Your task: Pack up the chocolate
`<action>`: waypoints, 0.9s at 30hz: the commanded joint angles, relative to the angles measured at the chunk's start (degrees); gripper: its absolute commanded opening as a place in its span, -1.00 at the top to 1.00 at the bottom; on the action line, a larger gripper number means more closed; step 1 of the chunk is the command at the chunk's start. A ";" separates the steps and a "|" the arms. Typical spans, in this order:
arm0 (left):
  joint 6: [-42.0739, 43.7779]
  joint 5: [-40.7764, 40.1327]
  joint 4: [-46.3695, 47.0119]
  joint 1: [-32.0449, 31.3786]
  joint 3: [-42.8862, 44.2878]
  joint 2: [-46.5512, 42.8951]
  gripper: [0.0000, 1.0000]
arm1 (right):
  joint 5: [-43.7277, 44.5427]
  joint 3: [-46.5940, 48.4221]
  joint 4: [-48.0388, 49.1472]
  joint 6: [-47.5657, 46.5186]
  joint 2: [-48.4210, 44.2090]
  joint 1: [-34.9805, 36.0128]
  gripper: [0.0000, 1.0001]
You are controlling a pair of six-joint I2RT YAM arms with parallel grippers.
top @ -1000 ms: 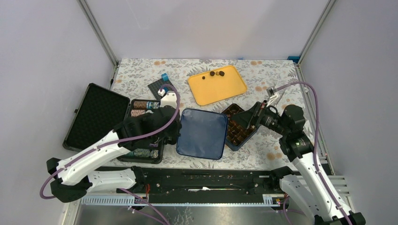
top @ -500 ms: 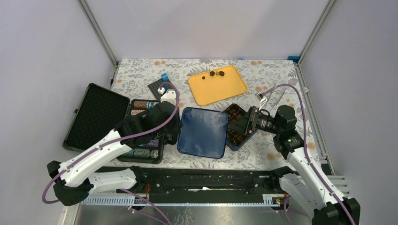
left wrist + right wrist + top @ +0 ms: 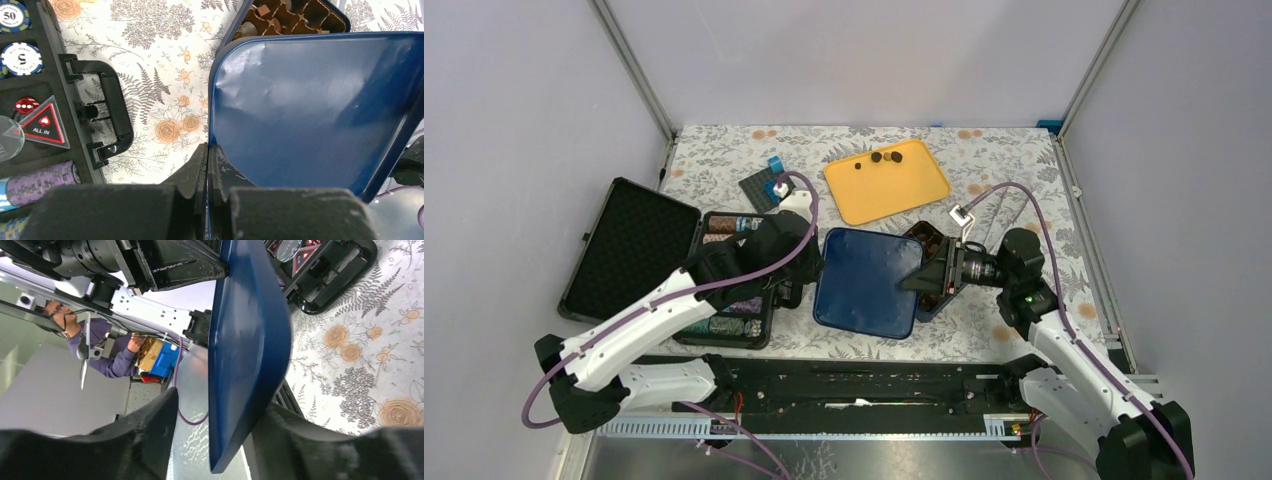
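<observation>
While left jaws pinch the lid point(image 3: 310, 100) rim, right jaws sit spread around its far edge; uneven pull could twist or drop the lid onto the box point(image 3: 921, 237); chocolate point(image 3: 264, 10) in the box is mostly hidden under the lid, with a few pieces on the yellow tray point(image 3: 904, 195); right contact unclear.

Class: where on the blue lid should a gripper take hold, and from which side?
Its thin rim, edge-on from the right. The lid is broad and flat, too wide to span; the left gripper pinches its left edge, so the opposite edge should balance it.
</observation>
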 commanded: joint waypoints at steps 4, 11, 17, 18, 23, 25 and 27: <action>0.74 3.30 5.71 0.46 2.50 1.84 1.00 | 1.90 2.56 1.71 -1.11 0.79 0.83 0.55; 1.28 3.32 4.57 1.94 3.73 3.68 -0.57 | 29.20 17.24 -32.99 -19.14 1.60 0.83 1.00; 0.92 -3.70 -1.14 4.27 9.61 3.49 -0.97 | 52.84 37.22 -58.86 -33.88 6.97 0.83 1.00; 0.68 -4.22 -1.19 4.70 9.91 2.90 -0.97 | 56.77 41.46 -62.75 -36.35 8.69 0.87 1.00; -1.52 -3.56 -0.71 9.18 10.10 3.46 -0.91 | 79.77 59.89 -77.96 -44.09 18.00 1.43 1.00; -2.40 -1.66 -0.39 10.97 10.12 5.42 -0.90 | 88.29 64.97 -81.10 -44.37 21.52 4.93 1.00; -3.21 0.84 0.43 12.43 9.98 7.32 -0.93 | 97.64 69.16 -85.57 -43.81 26.56 8.93 1.00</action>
